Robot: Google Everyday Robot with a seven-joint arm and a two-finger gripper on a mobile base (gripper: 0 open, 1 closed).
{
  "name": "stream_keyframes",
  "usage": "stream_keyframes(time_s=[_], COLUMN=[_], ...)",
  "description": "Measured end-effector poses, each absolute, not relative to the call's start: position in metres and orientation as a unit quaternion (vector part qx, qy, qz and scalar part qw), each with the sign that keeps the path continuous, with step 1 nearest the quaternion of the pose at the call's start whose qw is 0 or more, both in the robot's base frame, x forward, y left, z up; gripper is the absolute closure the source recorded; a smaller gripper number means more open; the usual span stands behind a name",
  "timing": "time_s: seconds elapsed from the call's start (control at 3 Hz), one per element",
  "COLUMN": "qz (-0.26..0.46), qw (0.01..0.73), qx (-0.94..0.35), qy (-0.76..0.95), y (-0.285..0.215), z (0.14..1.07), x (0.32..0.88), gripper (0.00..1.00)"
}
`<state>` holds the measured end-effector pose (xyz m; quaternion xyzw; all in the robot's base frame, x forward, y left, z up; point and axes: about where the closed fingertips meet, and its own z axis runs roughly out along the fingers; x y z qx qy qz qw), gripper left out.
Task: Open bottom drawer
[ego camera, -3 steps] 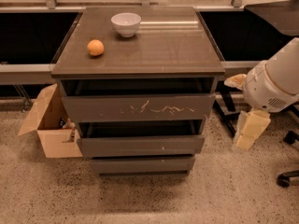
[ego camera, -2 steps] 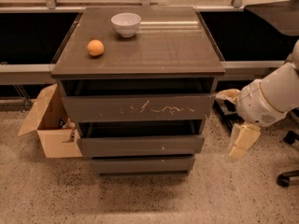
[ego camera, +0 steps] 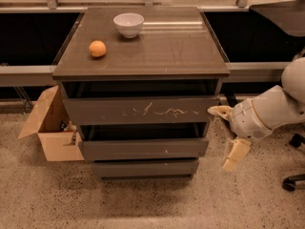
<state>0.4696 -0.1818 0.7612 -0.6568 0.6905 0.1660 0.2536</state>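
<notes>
Nothing opened yet: the bottom drawer [ego camera: 145, 168], lowest of three under the counter [ego camera: 157, 56], looks pushed in, though shadow makes us unsure. Our gripper [ego camera: 220, 139] hangs right of the drawers, fingers spread wide, touching nothing.

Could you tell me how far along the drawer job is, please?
Done: nothing visible; the bottom drawer sits tucked in, apparently shut. In hand: the pincer hangs open right of the cabinet, level with the middle drawer, touching nothing. Left: drop lower, catch the front, pull it out.
</notes>
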Motion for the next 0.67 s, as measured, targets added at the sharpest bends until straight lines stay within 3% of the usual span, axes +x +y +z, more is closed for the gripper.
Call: stream_keyframes(time_s=[0.67], qz=[0.185], qw=[0.226], qx=[-0.671], qy=[0.681], y=[-0.179], z=[0.669], x=[0.47], gripper=[0.0])
